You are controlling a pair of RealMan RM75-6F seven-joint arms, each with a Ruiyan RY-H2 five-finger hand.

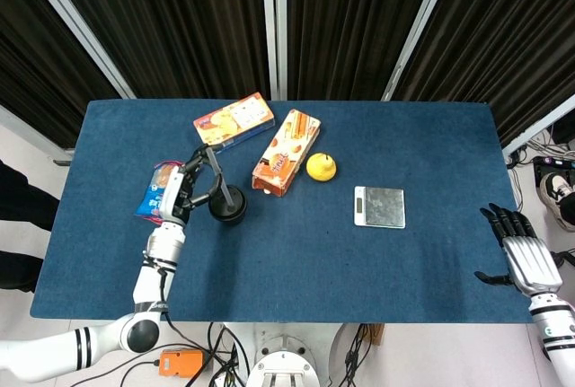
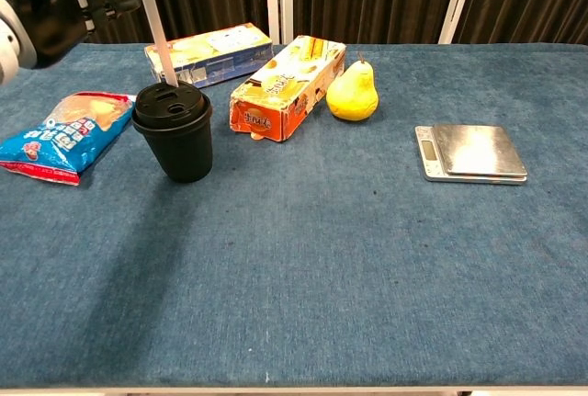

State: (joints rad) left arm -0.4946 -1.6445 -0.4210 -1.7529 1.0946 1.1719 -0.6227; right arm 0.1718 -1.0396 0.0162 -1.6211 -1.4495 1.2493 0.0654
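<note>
My left hand (image 1: pixel 182 193) hovers just left of a black lidded cup (image 1: pixel 228 205) and pinches a thin pale straw (image 1: pixel 218 176). In the chest view that hand (image 2: pixel 57 3) is high at the top left, and the straw (image 2: pixel 158 33) slants down until its tip reaches the lid of the cup (image 2: pixel 175 131); whether the tip has gone into the lid I cannot tell. My right hand (image 1: pixel 523 259) stays off the table's right front edge, fingers spread and holding nothing.
A blue snack bag (image 2: pixel 64 134) lies left of the cup. Behind it are a flat biscuit box (image 2: pixel 209 53), an orange carton (image 2: pixel 288 86) and a yellow pear (image 2: pixel 353 93). A small silver scale (image 2: pixel 473 152) sits to the right.
</note>
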